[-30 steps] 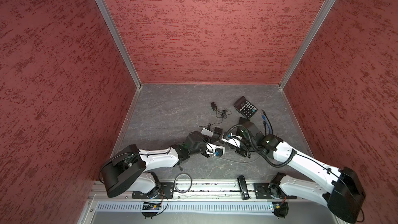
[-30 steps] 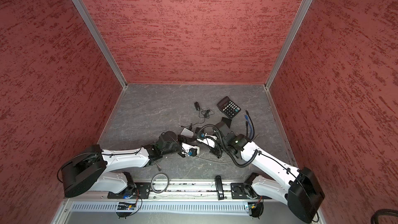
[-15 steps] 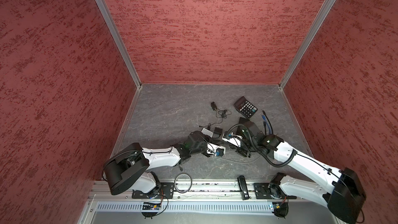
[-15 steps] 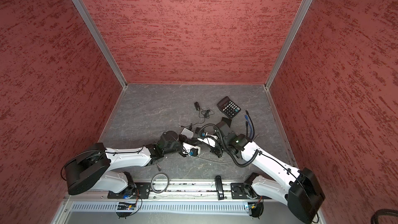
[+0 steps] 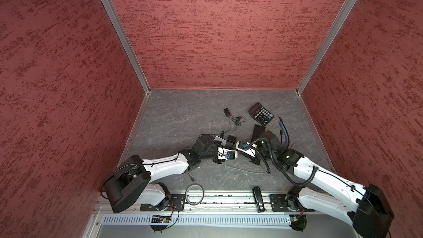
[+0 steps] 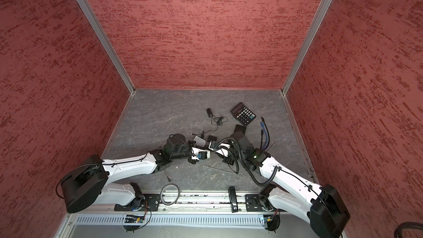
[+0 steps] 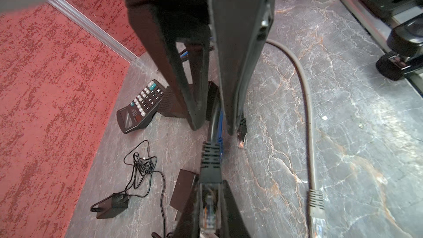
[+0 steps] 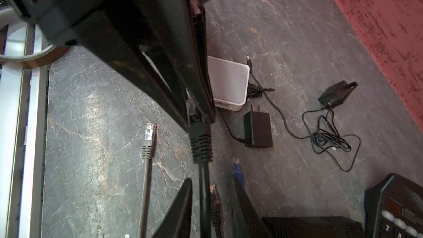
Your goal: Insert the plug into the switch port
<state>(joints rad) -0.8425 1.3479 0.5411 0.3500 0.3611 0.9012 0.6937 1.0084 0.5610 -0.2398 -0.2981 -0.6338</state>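
Note:
A clear plug [image 7: 209, 211] with a black ribbed boot [image 7: 210, 159] sits between the fingers of my left gripper [image 7: 209, 214], which is shut on it. Its black cable [image 8: 203, 193] runs through the gap of my right gripper [image 8: 211, 182], whose jaws stand open and apart from the cable. In the right wrist view my left gripper [image 8: 196, 117] holds the plug just in front of the white switch [image 8: 229, 83], whose ports face my right gripper. In both top views the switch [image 5: 220, 138] [image 6: 198, 140] lies beside the two meeting grippers.
A grey cable's plug [image 8: 148, 133] and another black-booted plug [image 7: 242, 133] lie loose on the floor. A black power adapter [image 8: 258, 130], a tangled thin lead [image 8: 329, 138], a calculator [image 5: 261, 113], a black box [image 5: 257, 131], blue cables [image 5: 283, 131] and a stapler [image 5: 258, 199] surround the spot.
My left gripper has closed on the plug. My right gripper has opened off the cable. Both arms have stayed almost where they were.

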